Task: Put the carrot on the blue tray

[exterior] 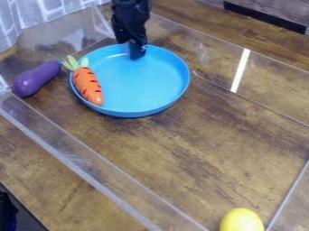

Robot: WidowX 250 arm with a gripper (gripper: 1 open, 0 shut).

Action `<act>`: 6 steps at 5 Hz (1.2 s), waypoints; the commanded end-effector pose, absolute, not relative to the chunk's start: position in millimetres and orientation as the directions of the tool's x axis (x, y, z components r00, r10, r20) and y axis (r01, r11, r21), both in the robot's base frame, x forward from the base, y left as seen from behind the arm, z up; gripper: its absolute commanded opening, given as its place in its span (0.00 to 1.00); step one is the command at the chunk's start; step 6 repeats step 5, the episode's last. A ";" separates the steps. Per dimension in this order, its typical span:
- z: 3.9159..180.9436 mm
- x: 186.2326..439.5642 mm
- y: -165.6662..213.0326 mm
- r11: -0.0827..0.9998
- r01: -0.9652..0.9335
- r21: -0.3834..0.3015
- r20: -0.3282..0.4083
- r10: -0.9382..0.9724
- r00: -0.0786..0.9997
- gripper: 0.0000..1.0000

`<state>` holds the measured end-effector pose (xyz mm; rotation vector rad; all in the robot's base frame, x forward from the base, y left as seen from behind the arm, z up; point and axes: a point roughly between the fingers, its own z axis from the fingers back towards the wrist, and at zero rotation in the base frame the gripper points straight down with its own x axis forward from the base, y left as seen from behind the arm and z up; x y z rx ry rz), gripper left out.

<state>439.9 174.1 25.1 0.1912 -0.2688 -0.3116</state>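
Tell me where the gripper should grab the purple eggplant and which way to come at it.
Grip the eggplant across its fat middle, coming straight down from above. It lies flat on the table, long axis running diagonally, stem end pointing toward the carrot, so the jaws should close across the narrow width. Staying toward the rounded lower-left half would probably keep clear of the carrot and the blue tray.

**No readable text**

No lettering, label, brand, number or sign can be read in this view. The carrot [87, 83], the blue tray [163, 99], the eggplant [36, 78], the lemon [241, 219], the gripper [135, 50] and the wooden table [229, 144] all show plain surfaces; the dark corners are too blurred to tell.
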 end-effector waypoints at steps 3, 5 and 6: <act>18.4 425.8 203.6 0.944 0.247 0.218 0.194 -0.290 0.937 1.00; 16.2 423.6 205.2 0.961 0.171 0.216 0.185 -0.212 0.960 1.00; 16.2 423.6 205.2 0.961 0.171 0.216 0.185 -0.212 0.960 1.00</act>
